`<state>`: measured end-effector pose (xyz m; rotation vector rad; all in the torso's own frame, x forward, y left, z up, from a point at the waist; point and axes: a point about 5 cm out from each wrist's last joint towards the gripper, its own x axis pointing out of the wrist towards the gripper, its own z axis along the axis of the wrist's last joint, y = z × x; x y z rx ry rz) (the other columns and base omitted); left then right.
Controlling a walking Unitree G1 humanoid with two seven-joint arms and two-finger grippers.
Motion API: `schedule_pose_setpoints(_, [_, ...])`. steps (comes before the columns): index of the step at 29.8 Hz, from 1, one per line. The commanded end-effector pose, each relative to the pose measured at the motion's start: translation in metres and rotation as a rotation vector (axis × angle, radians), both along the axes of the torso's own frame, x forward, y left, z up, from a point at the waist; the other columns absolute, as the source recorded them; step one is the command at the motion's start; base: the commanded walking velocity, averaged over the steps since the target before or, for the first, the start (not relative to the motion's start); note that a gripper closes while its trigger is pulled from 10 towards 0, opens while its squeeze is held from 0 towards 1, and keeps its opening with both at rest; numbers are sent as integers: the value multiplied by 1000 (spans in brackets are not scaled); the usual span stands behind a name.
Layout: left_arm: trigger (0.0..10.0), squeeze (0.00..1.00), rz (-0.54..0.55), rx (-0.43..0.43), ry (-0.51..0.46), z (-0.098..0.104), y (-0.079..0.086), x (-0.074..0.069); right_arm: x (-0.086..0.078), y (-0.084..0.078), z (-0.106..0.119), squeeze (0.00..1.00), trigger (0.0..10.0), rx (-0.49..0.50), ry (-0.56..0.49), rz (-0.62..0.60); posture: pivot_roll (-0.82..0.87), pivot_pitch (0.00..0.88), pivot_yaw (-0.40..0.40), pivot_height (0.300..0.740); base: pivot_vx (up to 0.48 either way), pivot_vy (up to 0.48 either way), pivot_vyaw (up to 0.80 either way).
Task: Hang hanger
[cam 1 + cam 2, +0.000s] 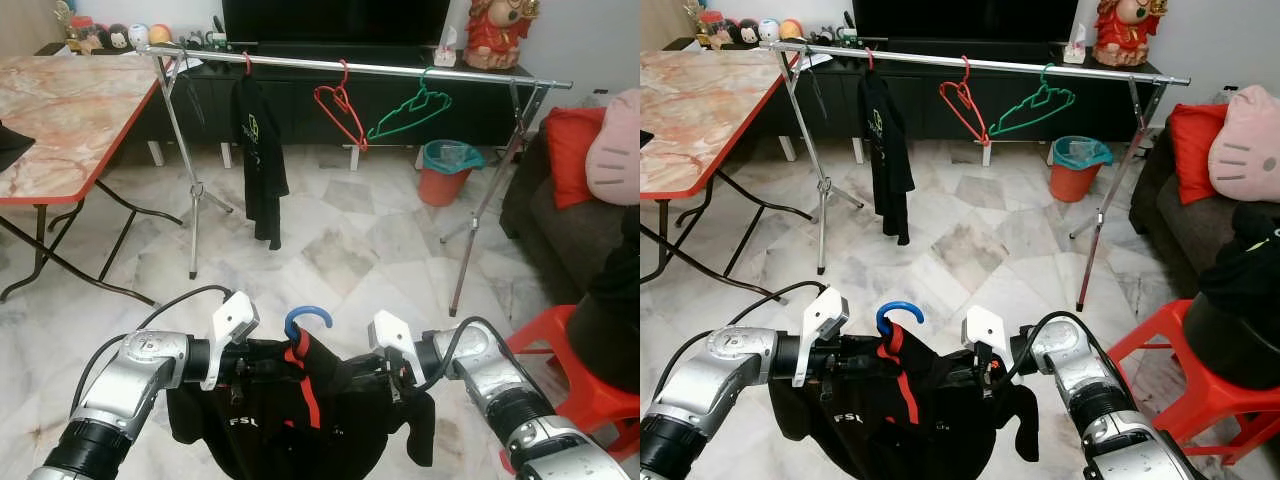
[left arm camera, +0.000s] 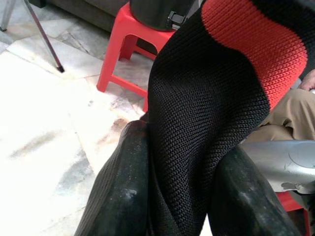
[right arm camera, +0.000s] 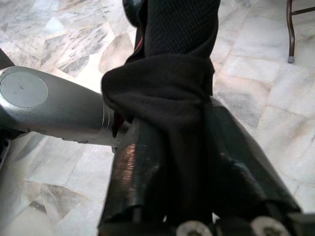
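Note:
A black shirt with red trim (image 1: 300,415) hangs on a hanger whose blue hook (image 1: 306,320) sticks up between my arms. My left gripper (image 1: 262,367) is shut on the shirt's left shoulder; in the left wrist view its fingers (image 2: 123,187) pinch black and red knit. My right gripper (image 1: 372,375) is shut on the right shoulder, its fingers (image 3: 142,162) clamping bunched black cloth. Ahead stands a steel clothes rail (image 1: 390,68) carrying a black shirt (image 1: 258,150), an empty red hanger (image 1: 340,110) and an empty green hanger (image 1: 412,108).
A folding table (image 1: 60,110) with a marble top stands at the left. A red plastic stool (image 1: 575,365) with dark clothes is close on the right, beside a dark sofa with a red cushion (image 1: 572,140). An orange bin (image 1: 448,170) sits behind the rail.

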<state>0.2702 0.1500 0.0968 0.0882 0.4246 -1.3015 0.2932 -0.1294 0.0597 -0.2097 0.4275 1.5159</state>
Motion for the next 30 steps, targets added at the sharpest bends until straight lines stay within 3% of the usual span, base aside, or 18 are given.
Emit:
schedule_pose_setpoints(1, [0,0,-83,-12,42,-7,-12,-8,12,1,15,1000,10000,33,-64,-34,31,0,-62,740,0,0,0])
schedule_pose_setpoints(13, [0,0,-82,-9,39,-8,-12,-9,9,-6,13,1000,10000,1,-39,-4,31,0,-63,740,0,0,0])
schedule_pose_setpoints(17, [0,0,-80,-3,35,-8,-12,-8,6,-17,4,1000,10000,-153,-73,26,31,0,-63,740,0,0,0])
schedule_pose_setpoints(22, [0,0,-77,1,33,-9,-12,-8,8,-24,1,1000,10000,-251,-126,19,27,0,-62,740,0,0,0])
schedule_pose_setpoints(24, [0,0,-75,6,33,-11,-12,-8,10,-24,2,0,10000,-264,-152,7,24,0,-62,740,0,0,0])
schedule_pose_setpoints(30, [0,0,-71,18,31,-12,-13,-9,13,-23,5,0,10000,-272,-176,8,25,0,-63,740,0,0,0])
